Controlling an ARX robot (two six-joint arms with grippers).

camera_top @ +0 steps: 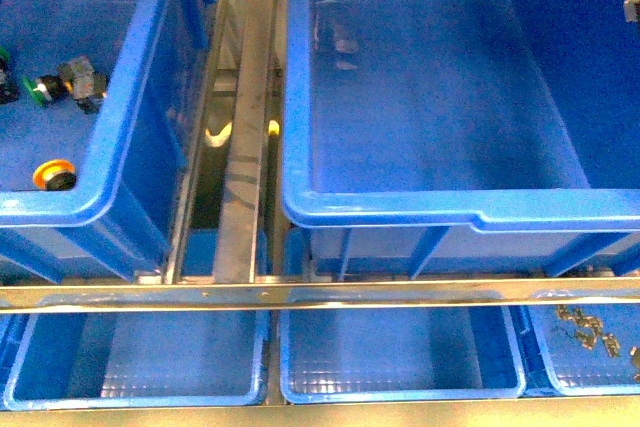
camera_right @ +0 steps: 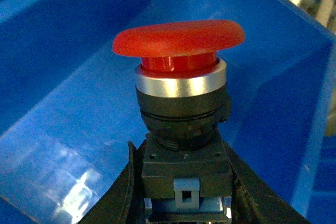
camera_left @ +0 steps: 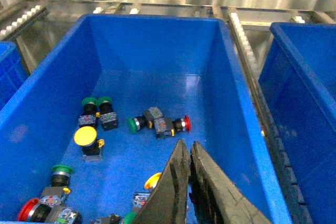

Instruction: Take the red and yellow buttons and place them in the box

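My right gripper (camera_right: 184,184) is shut on the red button (camera_right: 178,38), clamping its black-grey body with the cap pointing away from the wrist. Behind it is the smooth inner wall of a blue box (camera_right: 63,77). In the front view the large right-hand box (camera_top: 400,209) has nothing in it. My left gripper (camera_left: 189,148) is shut with nothing in it, above the left crate (camera_left: 241,103). That crate holds a yellow button (camera_left: 85,136), a red button (camera_left: 186,124), another red one (camera_left: 27,211) and an orange-yellow one (camera_left: 153,181). One orange-capped button (camera_top: 50,174) shows in the front view.
Green-capped switches (camera_left: 89,101) (camera_left: 132,125) lie among the buttons. A metal rail (camera_top: 245,147) runs between the two crates, and a metal bar (camera_top: 320,295) crosses in front. Below it sit shallow blue trays (camera_top: 140,357) (camera_top: 400,352), one holding small metal parts (camera_top: 590,332).
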